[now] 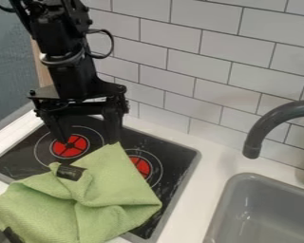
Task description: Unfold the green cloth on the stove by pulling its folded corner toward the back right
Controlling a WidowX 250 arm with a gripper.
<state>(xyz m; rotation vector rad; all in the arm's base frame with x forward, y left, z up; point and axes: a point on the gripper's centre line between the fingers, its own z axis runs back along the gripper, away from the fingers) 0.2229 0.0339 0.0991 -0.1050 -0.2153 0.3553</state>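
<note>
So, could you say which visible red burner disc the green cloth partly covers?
The disc nearer the sink; the cloth leaves the other disc uncovered.

My claw [89, 142] hangs with its two fingers spread over the black stovetop [175, 154]. Below one fingertip I see a red burner mark [76, 148]; at the other rises a corner of the rumpled green cloth [113, 178], though I can't tell whether they touch. Beyond the stovetop from me stand the grey sink [240, 179] and dark faucet [263, 127].
</note>
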